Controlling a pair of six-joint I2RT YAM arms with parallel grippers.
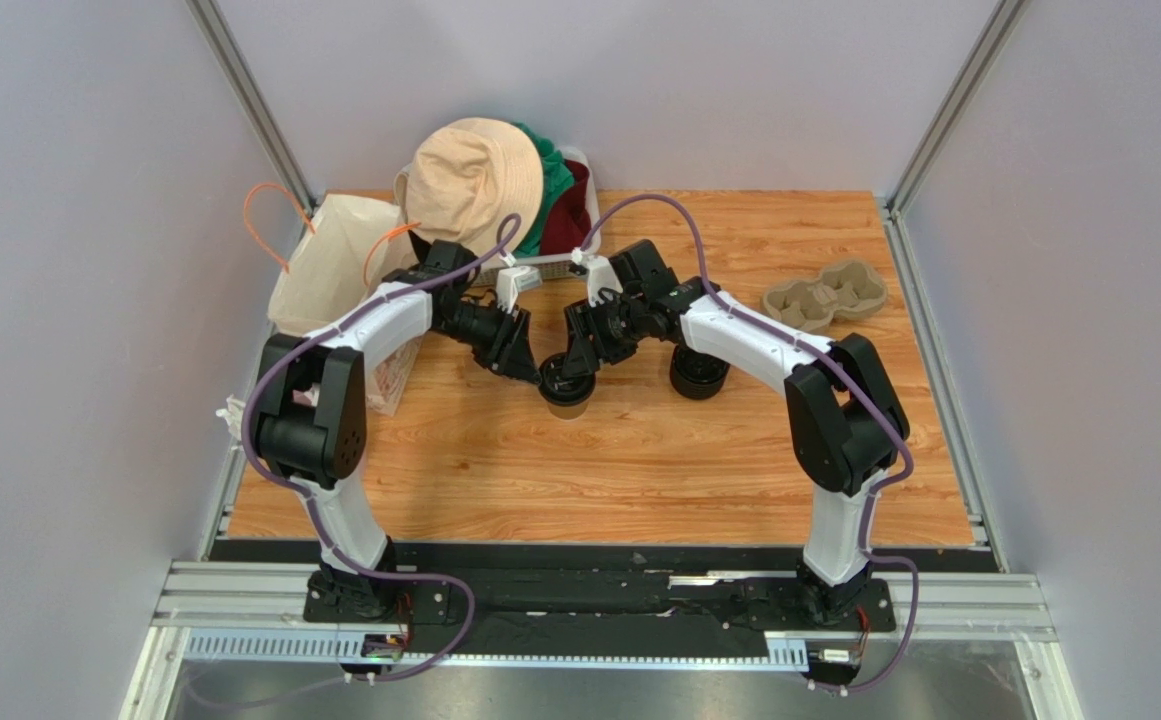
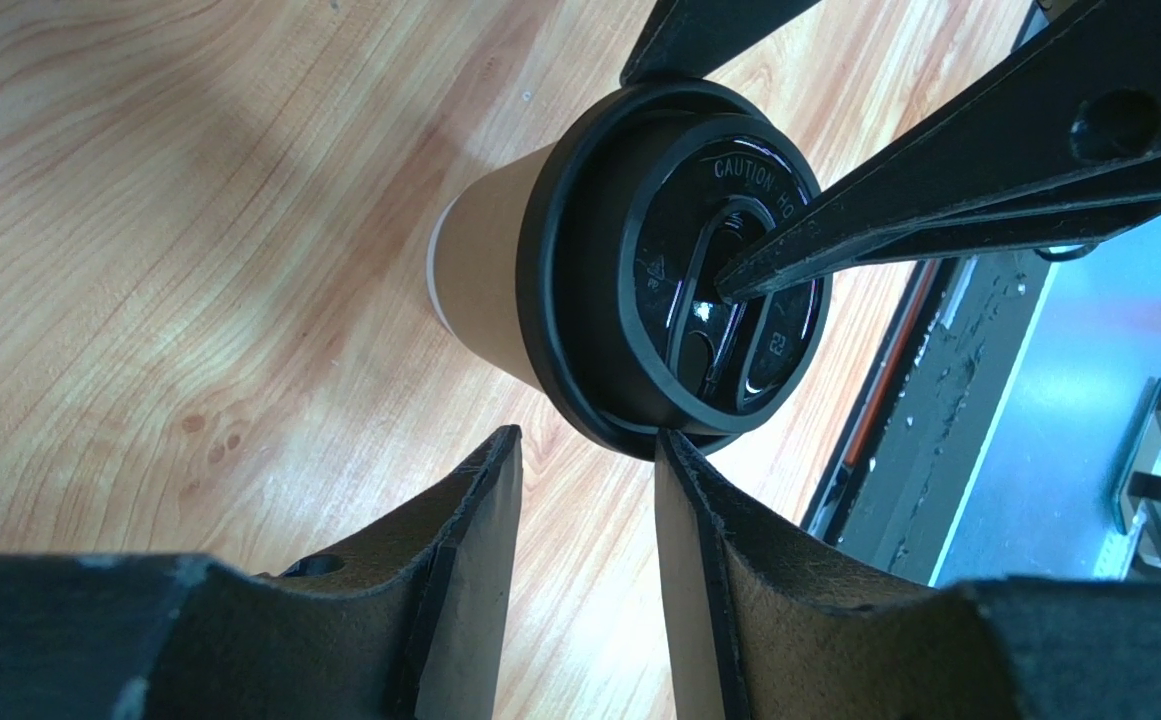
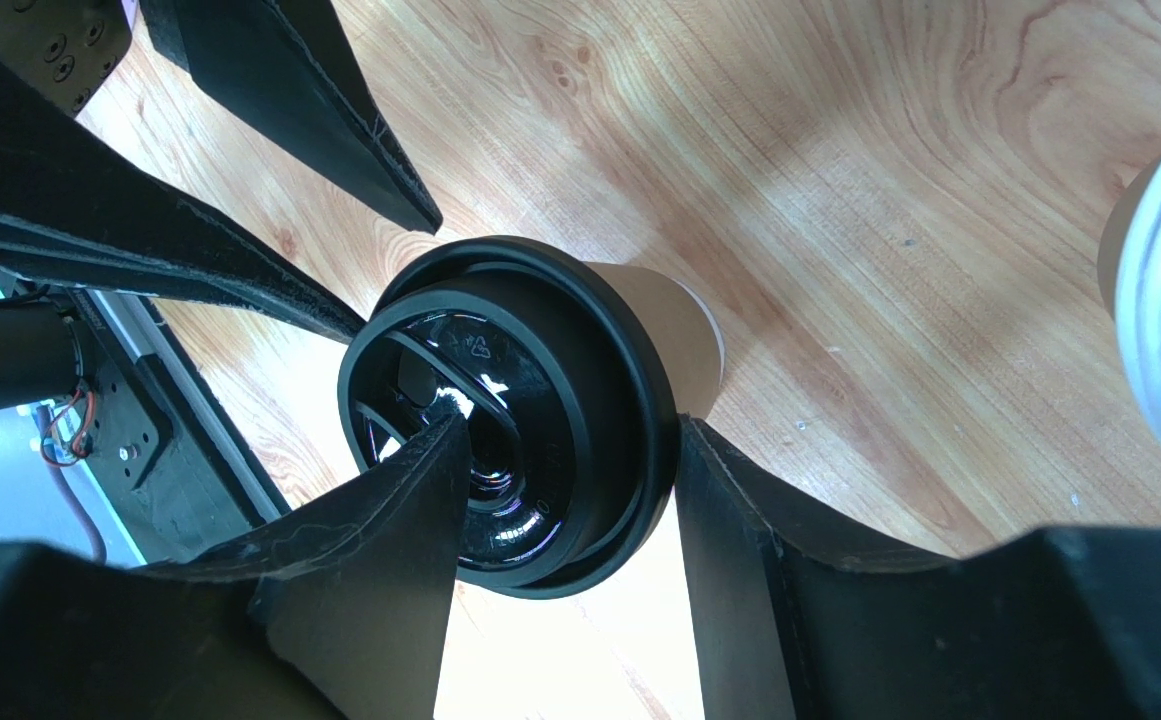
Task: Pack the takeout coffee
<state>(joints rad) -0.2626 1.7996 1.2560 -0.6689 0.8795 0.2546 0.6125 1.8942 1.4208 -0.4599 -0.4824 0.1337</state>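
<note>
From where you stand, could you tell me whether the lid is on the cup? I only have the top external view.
Observer: Yes, the left wrist view shows the black lid sitting on the brown cup.
Operator: How is the right hand placed?
Observer: One finger lies across the lid's top and the other sits beside its rim.
Operator: And the left hand?
Observer: Its fingers stand apart at the rim, with nothing between them.

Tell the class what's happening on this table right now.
Both arms meet at the takeout coffee, which stands lidded on the wooden table. The right gripper straddles the rim of its lid, one finger on top; whether it grips is unclear. The left gripper hangs open just beside the lid. The cardboard cup carrier sits apart, unfilled.
</note>
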